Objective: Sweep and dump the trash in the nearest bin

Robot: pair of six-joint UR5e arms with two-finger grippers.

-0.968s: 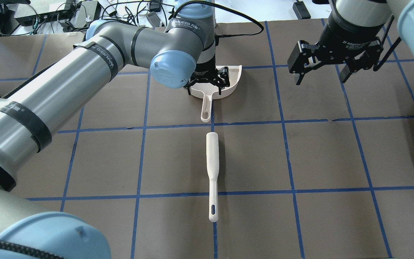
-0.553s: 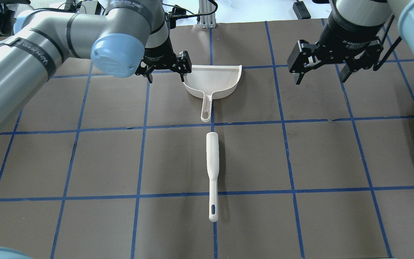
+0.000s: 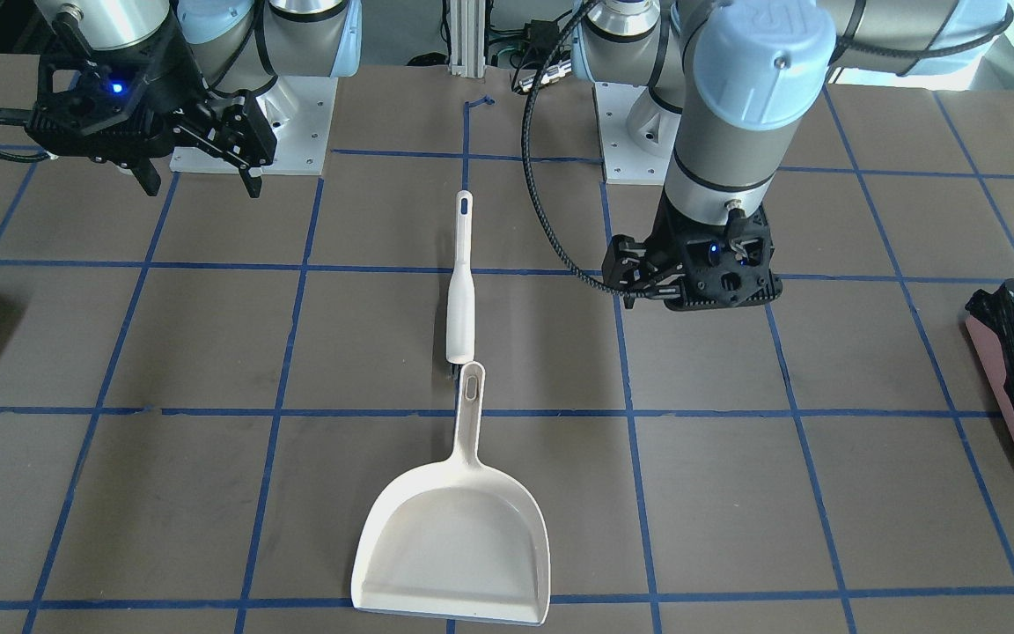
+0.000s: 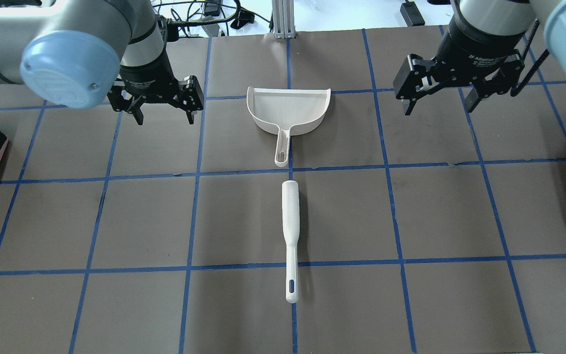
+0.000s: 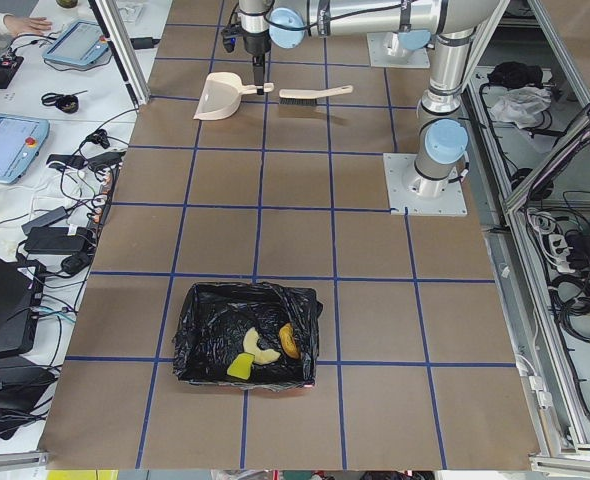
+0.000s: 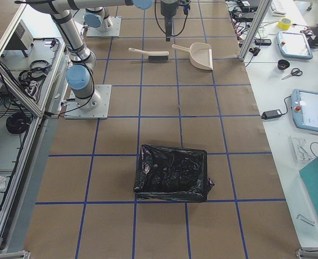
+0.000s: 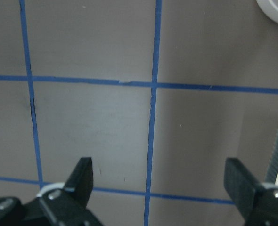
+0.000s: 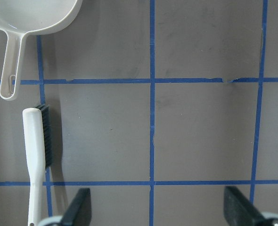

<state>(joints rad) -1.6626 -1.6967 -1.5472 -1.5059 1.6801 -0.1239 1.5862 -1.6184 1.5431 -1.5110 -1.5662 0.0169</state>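
A brown table top [image 4: 440, 211] ruled into squares by blue tape fills every view, with cables and tablets on benches past its edges.

In the overhead view a cream plastic dustpan [image 4: 288, 110] lies flat at 12 o'clock from a long white plastic hand brush [image 4: 290, 226]. The pan's handle points back at the brush head across a small gap, and the two lie in one line along a tape stripe.

The left gripper [image 4: 165, 118] hangs at 9 o'clock from the pan, well apart from it, fingers spread wide with nothing between them. Its wrist camera shows only bare table and tape between the two black fingers [image 7: 80, 176].

The right gripper [image 4: 438, 109] hangs at 3 o'clock from the pan, also spread wide and holding nothing. The collar above it carries white print that begins "2F Adaptive"; the rest is cut off.

The pink-sided bin lined with a crinkly black bag [image 5: 197, 310] sits at the table end on the robot's left, at 9 o'clock in the overhead view. All the trash lies inside it: a golden-brown toy bread roll [image 5: 289, 341], a curved tan croissant [image 5: 265, 352] touching it, and a yellow-and-green sponge block [image 5: 237, 368].

A second black-bagged container [image 6: 148, 162] stands at the opposite end; its contents cannot be made out.
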